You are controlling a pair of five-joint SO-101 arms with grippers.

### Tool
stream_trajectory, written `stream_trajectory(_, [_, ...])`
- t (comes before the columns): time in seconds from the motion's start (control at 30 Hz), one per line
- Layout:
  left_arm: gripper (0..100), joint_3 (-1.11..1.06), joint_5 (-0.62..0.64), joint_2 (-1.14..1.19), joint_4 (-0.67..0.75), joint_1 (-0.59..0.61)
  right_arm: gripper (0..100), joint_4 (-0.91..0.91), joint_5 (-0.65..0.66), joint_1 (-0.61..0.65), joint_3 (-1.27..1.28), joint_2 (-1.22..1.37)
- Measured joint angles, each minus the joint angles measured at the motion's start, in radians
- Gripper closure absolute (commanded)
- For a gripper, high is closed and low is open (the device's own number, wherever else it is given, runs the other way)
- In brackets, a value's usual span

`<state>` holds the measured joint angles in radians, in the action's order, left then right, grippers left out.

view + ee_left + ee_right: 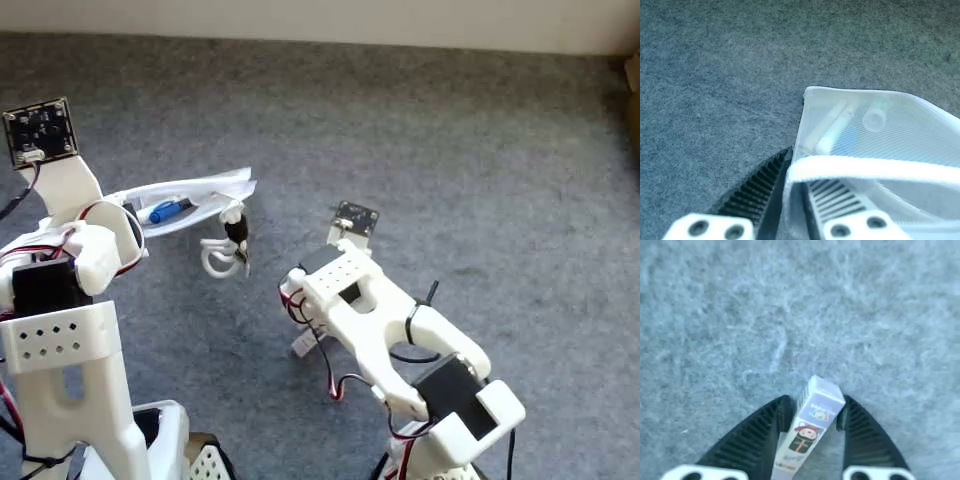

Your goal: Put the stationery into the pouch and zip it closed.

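A translucent white mesh pouch (205,192) is held above the grey carpet at the left, with a blue pen (165,211) inside it. My left gripper (130,215) holds one end of it. In the left wrist view that gripper (797,167) is shut on the pouch's (880,135) white rim, and pale pens (832,130) show through the mesh. My right gripper (302,325) points down at the carpet near the centre. In the right wrist view it (815,402) is closing on a small eraser (812,427) in a printed sleeve.
A white cord loop (220,258) with a black piece (236,232) hangs off the pouch's near end. Bare grey carpet (450,150) stretches to the back and right. A pale wall edge runs along the far side.
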<state>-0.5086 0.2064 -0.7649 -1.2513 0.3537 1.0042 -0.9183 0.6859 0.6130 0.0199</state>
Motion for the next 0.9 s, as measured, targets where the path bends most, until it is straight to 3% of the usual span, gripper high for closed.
stream_trajectory(0.17, [99, 0.000, 0.000, 0.000, 0.000, 0.000, 99.6, 0.003, 0.005, 0.000, 0.002, -0.002])
stream_trajectory(0.3, [99, 0.000, 0.000, 0.002, 0.000, 0.000, 99.4, 0.002, 0.071, 0.000, 0.003, -0.049])
stream_trajectory(0.9, [99, 0.000, -0.002, 0.000, 0.000, -0.095, 99.4, -0.008, 0.462, -0.250, 0.176, -0.761])
